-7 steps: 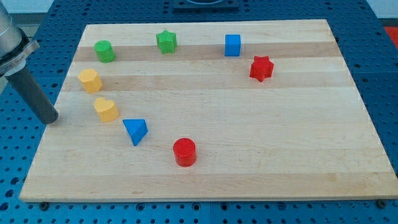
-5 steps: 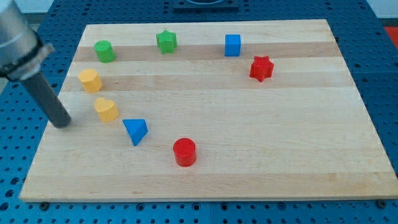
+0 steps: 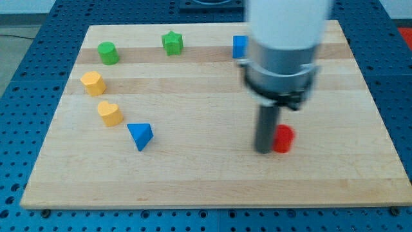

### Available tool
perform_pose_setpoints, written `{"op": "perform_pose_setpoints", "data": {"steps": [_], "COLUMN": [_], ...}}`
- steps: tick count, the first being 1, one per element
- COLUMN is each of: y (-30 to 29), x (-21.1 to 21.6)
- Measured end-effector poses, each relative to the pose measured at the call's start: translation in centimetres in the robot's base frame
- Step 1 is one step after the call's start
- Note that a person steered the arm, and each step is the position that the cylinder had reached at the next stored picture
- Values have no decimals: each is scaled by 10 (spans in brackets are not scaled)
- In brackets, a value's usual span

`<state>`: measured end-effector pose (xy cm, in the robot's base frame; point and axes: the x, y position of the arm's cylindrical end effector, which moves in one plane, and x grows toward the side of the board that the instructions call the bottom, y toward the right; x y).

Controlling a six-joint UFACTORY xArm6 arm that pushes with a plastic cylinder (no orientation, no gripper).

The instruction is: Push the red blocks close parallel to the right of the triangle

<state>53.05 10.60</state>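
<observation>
Red block (image 3: 283,138), only partly visible and blurred so its shape is hard to make out, sits touching or just beside my tip (image 3: 264,151) on the tip's right side in the view, in the lower right part of the wooden surface (image 3: 212,180). Only this one red block shows; the arm's pale body covers the upper right of the surface, so I cannot tell what lies beneath it. My end effector is a plain dark rod with nothing to clench or release, and it grasps nothing; its lower end stands on the surface, upright, with the bulky grey collar and white housing above it. The blue triangle (image 3: 140,136) lies well apart from the tip toward the view's left, at about the same height in the view as the tip. Further left of the tip and a little higher is one yellow block (image 3: 110,113), rounded in outline, and above that a second yellow block (image 3: 93,83), both near the surface's left edge. Toward the view's top left of the tip stand a green cylinder (image 3: 107,53) and a green star (image 3: 172,43), near the surface's far edge. A blue block (image 3: 239,46), its shape unclear, shows for the most part, far above the tip, at the left edge of the arm's housing.
</observation>
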Motion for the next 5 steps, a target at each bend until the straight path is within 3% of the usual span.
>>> {"op": "perform_pose_setpoints", "data": {"steps": [2, 3, 4, 5], "y": [-31, -63, -30, 24], "x": [-126, -155, -187, -181]}}
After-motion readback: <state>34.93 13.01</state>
